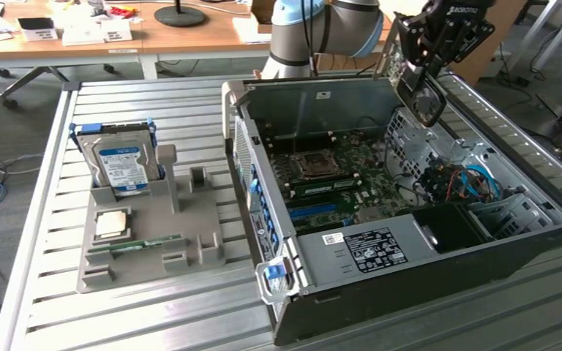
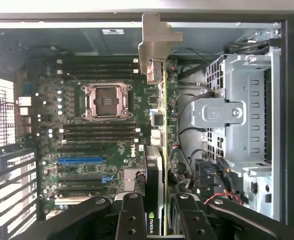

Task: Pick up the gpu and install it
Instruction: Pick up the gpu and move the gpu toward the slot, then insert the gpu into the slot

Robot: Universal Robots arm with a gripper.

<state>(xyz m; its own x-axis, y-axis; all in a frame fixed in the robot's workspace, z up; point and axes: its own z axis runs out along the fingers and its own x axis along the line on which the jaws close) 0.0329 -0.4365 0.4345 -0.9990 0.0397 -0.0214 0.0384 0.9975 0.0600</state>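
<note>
My gripper point(image 1: 421, 67) hangs over the far right corner of the open computer case point(image 1: 408, 285) in the exterior view. It is shut on the gpu point(image 1: 423, 99), which hangs edge-down above the case, clear of the motherboard point(image 1: 345, 183). In the wrist view the gpu point(image 2: 160, 130) appears edge-on between the black fingers point(image 2: 132, 220): a green card with a black cooler and a silver end bracket point(image 2: 154, 40) at its far end. Below it lies the motherboard point(image 2: 87, 150) with a blue slot point(image 2: 82, 161).
A grey holder point(image 1: 149, 241) on the slatted table, at the exterior view's left, carries a hard drive point(image 1: 120, 164), a processor chip point(image 1: 113, 223) and a memory stick point(image 1: 149, 243). Inside the case are a metal drive cage point(image 2: 237, 115) and loose cables point(image 1: 456, 183).
</note>
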